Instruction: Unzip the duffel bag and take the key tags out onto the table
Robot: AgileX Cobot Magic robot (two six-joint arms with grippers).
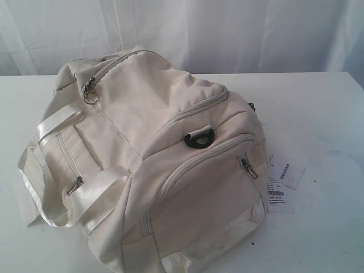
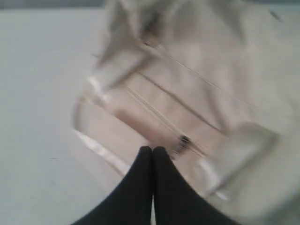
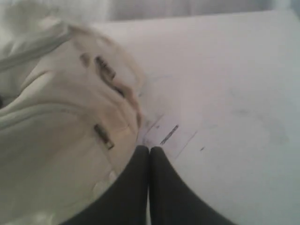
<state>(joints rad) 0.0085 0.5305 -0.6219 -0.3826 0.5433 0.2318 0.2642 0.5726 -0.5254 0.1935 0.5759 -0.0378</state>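
Left gripper (image 2: 152, 153): black fingers pressed together tip to tip, nothing between them. The view is blurred. Just past the tips is a side-pocket zipper pull (image 2: 183, 141) on the duffel bag (image 2: 211, 93). I cannot tell whether they touch it.

Right gripper (image 3: 149, 152): fingers likewise closed on nothing. They hang over the table (image 3: 243, 93) at the bag's end. The paper barcode tag (image 3: 165, 135) is just beyond the tips, and an end-pocket zipper pull (image 3: 104, 136) is beside them.

Exterior view: neither gripper is in frame. The bag lies on the table, left of centre. Its long axis runs from 11 o'clock to 5 o'clock, and the end panel points to 5 o'clock, toward the camera. The top zipper is closed, with its ringed top zipper pull (image 1: 90, 91) at the 11 o'clock end. A black D-ring (image 1: 199, 138) sits above the end panel. Satin webbing handles (image 1: 57, 122) drape off the 9 o'clock side. The paper tag lies flat on the table at 3 o'clock of the end panel, just beside the bag.
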